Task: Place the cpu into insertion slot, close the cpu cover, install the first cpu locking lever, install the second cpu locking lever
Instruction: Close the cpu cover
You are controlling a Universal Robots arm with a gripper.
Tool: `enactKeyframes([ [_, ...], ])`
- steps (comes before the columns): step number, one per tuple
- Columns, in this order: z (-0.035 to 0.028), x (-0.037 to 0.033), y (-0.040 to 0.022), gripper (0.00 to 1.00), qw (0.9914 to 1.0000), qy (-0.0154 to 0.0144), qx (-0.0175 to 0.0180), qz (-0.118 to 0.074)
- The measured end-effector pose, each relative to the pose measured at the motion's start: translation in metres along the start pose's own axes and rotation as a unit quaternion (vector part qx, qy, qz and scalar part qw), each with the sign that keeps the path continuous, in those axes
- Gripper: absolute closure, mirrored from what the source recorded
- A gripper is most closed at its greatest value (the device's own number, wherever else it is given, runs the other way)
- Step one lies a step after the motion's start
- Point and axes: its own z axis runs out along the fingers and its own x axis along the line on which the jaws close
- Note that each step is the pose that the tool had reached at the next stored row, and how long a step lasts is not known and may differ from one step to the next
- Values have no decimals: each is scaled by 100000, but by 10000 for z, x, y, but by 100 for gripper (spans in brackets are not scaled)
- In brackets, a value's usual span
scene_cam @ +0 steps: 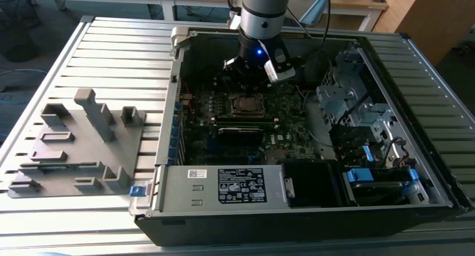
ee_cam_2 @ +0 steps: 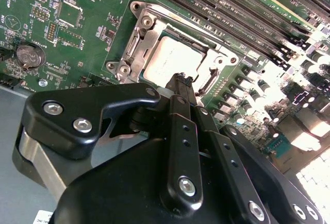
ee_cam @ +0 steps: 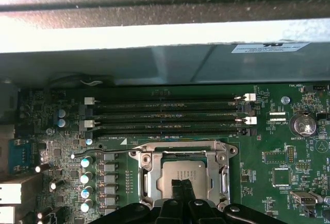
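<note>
The cpu [ee_cam_2: 172,59] [ee_cam: 186,171] lies flat in the insertion slot [scene_cam: 247,104] on the green motherboard inside the open computer case. The cpu cover [ee_cam_2: 138,41] [ee_cam: 148,175], a silvery frame, lies down around the chip, whose top shows through its window. A thin wire lever [ee_cam: 98,152] runs along one side of the socket. My gripper [ee_cam_2: 181,83] [ee_cam: 180,187] [scene_cam: 248,90] hangs just over the chip's edge, its black fingers pressed together with nothing between them. Whether the tips touch the chip I cannot tell.
Long black memory slots [ee_cam: 165,116] run beside the socket, and a coin battery [ee_cam_2: 27,54] sits further off. The case walls [scene_cam: 172,100] ring the board, with a labelled power supply [scene_cam: 237,186] in front and drive cages [scene_cam: 349,97] at the exterior view's right. A grey fixture plate [scene_cam: 74,144] lies outside the case.
</note>
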Motion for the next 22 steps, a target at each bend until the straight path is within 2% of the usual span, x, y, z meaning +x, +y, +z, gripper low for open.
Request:
enactKeyframes([
  [14,0,0,0,89,99995,46,5,-1007],
  [17,1,0,0,89,99947,136,9,-3249],
  [20,2,0,0,89,99821,251,22,-5983],
  [22,2,0,0,89,99790,271,23,-6465],
])
